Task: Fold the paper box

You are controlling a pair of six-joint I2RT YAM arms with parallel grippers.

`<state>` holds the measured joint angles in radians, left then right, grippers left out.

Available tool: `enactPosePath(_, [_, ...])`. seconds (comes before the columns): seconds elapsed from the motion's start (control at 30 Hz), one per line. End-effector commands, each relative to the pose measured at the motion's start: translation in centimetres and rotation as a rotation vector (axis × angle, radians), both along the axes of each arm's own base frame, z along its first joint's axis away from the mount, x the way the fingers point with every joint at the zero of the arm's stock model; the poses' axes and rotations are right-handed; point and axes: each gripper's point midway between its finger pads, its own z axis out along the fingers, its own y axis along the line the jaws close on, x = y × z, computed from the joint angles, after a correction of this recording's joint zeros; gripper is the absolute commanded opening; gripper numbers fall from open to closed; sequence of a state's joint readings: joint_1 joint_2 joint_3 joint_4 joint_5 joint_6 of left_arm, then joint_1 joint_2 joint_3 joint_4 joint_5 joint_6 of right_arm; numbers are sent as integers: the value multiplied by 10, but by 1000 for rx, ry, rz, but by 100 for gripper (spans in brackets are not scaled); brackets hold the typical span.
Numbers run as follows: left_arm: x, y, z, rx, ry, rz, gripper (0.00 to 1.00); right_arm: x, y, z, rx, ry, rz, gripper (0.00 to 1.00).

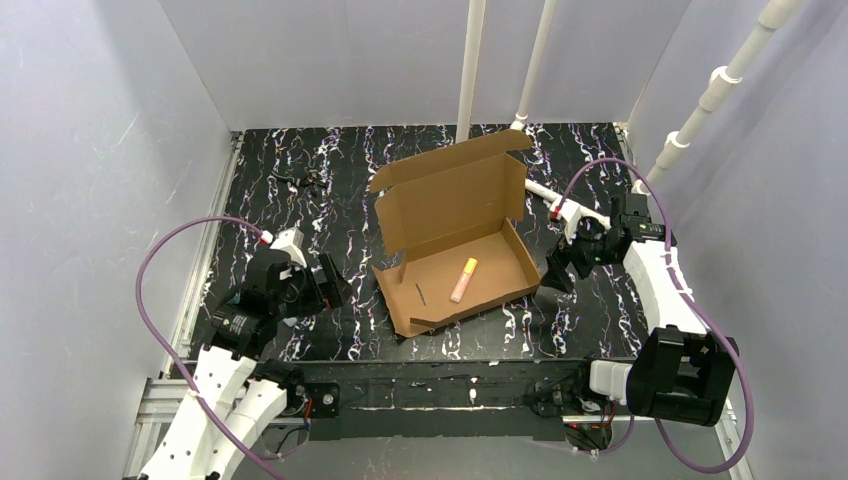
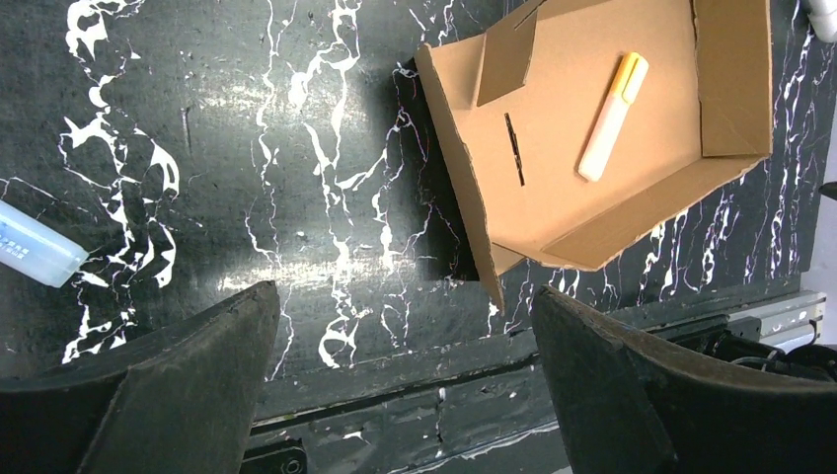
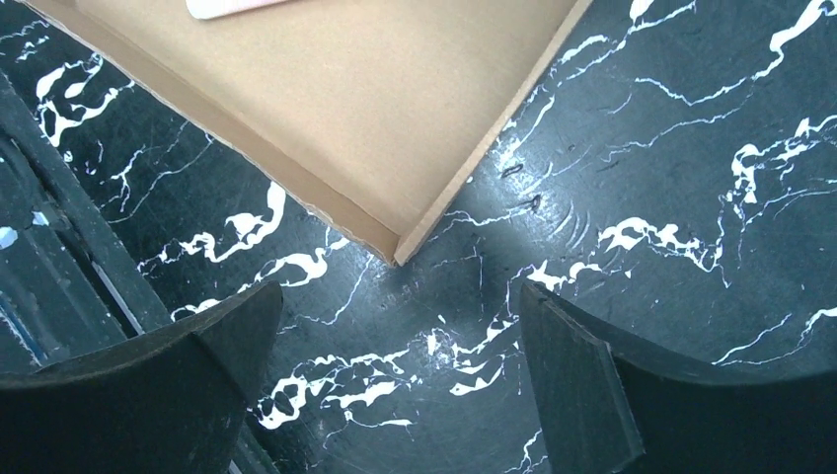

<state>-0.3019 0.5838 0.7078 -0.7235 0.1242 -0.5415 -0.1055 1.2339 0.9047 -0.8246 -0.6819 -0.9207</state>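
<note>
Folding is still under way: the paper box [image 1: 470, 290] sits on the surface [image 1: 330, 190] as a tray with its lid [image 1: 455, 195] upright, left pincer [image 1: 335, 283] and right pincer [image 1: 553, 280] spread empty either side, so next likely comes folding up the box's open left side.

Paper box [image 3: 375, 109] corner on black marbled table [image 3: 671, 197]; right gripper [image 3: 400, 395] jaws spread wide, above table.

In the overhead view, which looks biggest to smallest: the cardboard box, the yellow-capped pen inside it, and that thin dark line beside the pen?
1. paper box, by far the largest.
2. yellow-capped pen.
3. thin dark line, shorter and much thinner than the pen; whether it is a slit or a loose stick, I cannot tell.
</note>
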Motion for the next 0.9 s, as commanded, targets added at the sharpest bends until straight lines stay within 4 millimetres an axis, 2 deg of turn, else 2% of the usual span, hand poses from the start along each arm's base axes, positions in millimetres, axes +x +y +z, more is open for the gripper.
enactPosePath(0.0, [8,-4,-4,-15,19,10,98,-4,8,10,51,-25,25,98])
enactPosePath(0.1, [9,-3,-9,-7,41,14,98,-3,9,11,57,-20,35,98])
enactPosePath(0.37, [13,-7,-7,-18,45,9,98,-5,11,14,65,-31,40,98])
enactPosePath(0.87, [11,-9,-12,-28,71,15,98,-7,13,16,82,-31,45,98])
